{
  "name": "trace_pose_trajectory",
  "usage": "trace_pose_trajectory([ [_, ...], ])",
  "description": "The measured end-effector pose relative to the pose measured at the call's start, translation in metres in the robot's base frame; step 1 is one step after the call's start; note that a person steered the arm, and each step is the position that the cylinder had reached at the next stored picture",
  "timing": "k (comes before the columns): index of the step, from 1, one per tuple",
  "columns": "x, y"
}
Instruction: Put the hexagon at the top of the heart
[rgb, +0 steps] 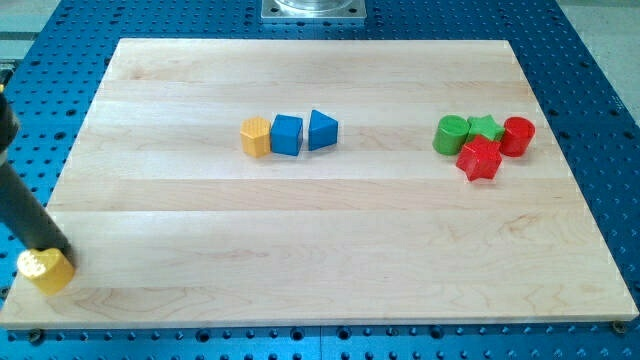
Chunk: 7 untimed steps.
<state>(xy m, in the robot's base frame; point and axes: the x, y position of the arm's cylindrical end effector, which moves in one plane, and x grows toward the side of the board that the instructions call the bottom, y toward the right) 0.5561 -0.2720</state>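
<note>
A yellow hexagon sits left of the board's middle, at the left end of a row with a blue cube and a blue triangle. A second yellow block, which looks like the heart, lies at the board's bottom left corner. My dark rod comes in from the view's left edge. My tip rests against the upper side of this yellow block. The hexagon is far from the heart, up and to the right.
At the right, a green round block, a green star, a red round block and a red star are bunched together. The wooden board lies on a blue perforated table.
</note>
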Motion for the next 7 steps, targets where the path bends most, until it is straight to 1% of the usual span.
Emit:
trace_pose_trajectory([
  [1,-0.026,0.017],
  [2,-0.099,0.049],
  [3,-0.197,0.095],
  [4,-0.218,0.18],
  [5,-0.185,0.196],
  [6,-0.108,0.118],
  [7,-0.106,0.105],
])
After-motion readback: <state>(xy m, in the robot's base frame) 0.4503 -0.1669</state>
